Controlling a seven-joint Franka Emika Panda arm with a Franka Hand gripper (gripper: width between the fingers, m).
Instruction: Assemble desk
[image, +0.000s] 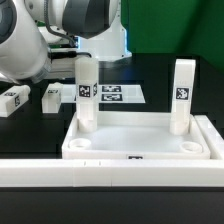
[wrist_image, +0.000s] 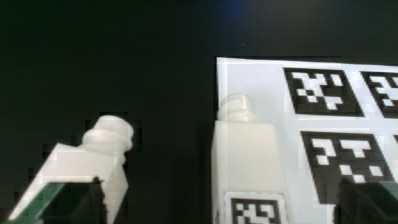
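Spotter: Jaws, how do they stand?

Recorder: Spread wide, nothing between them. No part is gripped. They hang above the table (wrist_image: 107, 60), over the two loose legs.

Spotter: Which leg is nearer?

Recorder: The board-side leg (wrist_image: 240, 165). It lies closest to the middle of the wrist view. The second loose leg (wrist_image: 89, 165) lies near it on bare black table, not touching.

Spotter: Long axes?

Recorder: Both lie flat with their round pegged ends pointing the same way, roughly parallel, the second one a little skewed. The board-side leg runs along the edge of the marker board (wrist_image: 329, 110). Cannot tell whether it rests on the board or only against it.

Spotter: Approach, then?

Recorder: My reading is at a strong slant, jaws closing across that leg's short width, not along its length.

Spotter: And the desk itself?

Recorder: The tabletop (image: 140, 135) sits toward the exterior view's right of the loose legs, nearer the camera than the board. Two legs stand in its far corners, the left upright leg (image: 85, 95) and the right upright leg (image: 183, 95). Both near sockets (image: 82, 146) are empty. A picked leg would have to travel that way and be turned on end.
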